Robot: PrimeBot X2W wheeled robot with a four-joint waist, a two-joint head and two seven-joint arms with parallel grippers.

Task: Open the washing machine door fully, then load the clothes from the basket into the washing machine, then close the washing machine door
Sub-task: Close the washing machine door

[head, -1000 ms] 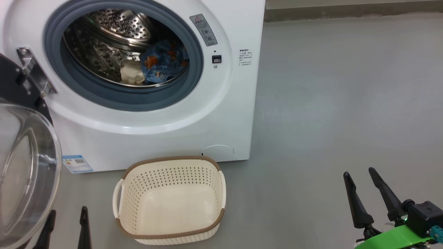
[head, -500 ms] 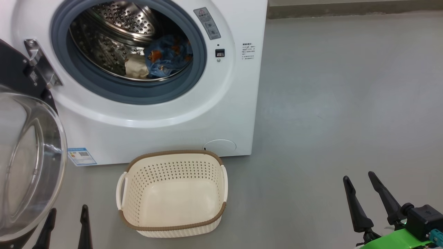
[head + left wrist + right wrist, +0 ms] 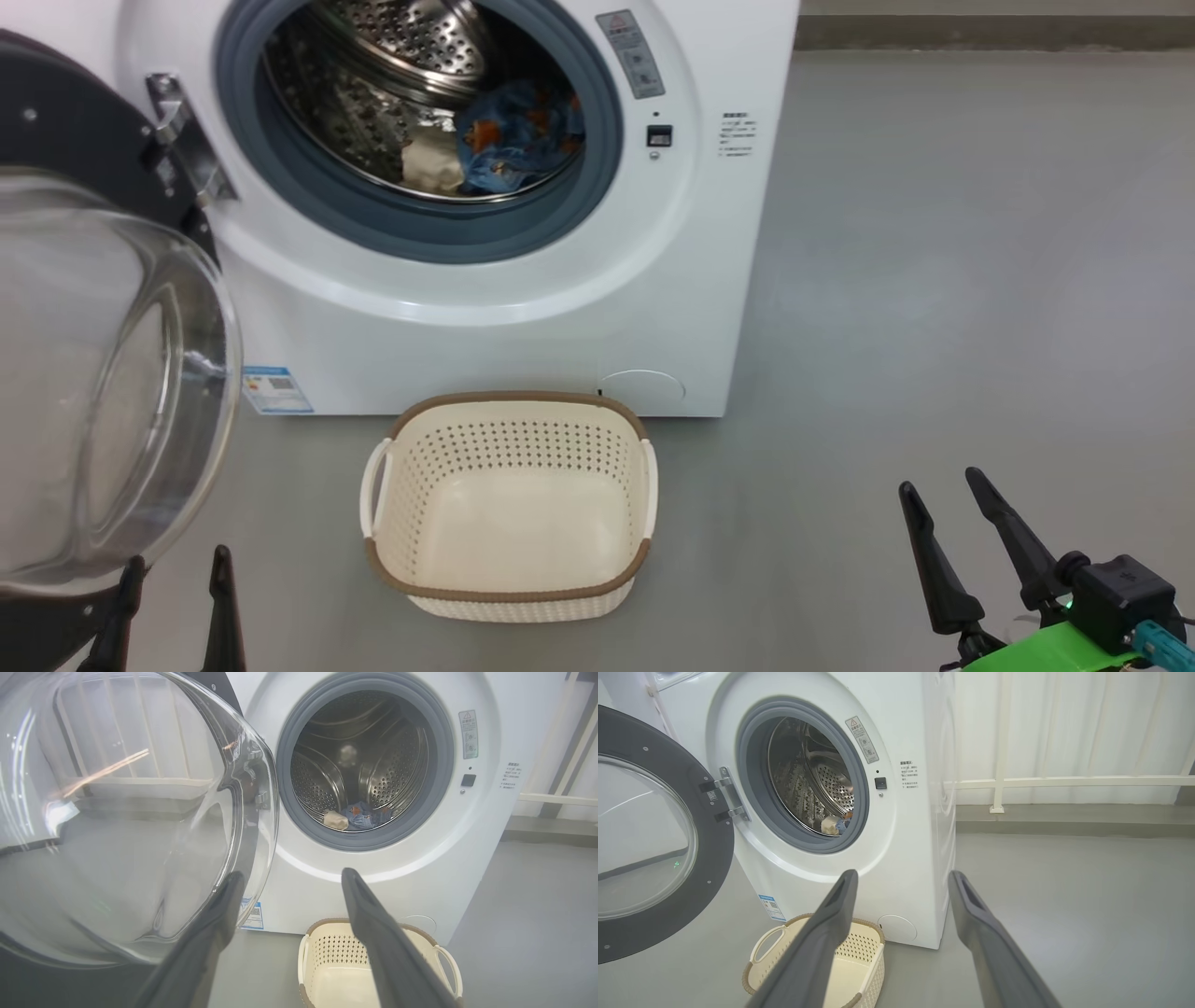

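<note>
My whole body has moved; jaws both agape, empty; basket (image 3: 509,594) bare, clothes (image 3: 523,140) in drum (image 3: 359,103); door (image 3: 103,373) beside left jaws closes next, I judge.

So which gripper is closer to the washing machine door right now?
Left. The left gripper sits open just under the glass bowl of the washing machine door, at the lower left of the head view. The right gripper is open far off to the right, beyond the basket.

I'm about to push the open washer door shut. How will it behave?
The door likely swings freely on its side hinge. Its bulging glass looks smooth, probably slippery; the black rim seems safer to push.
</note>
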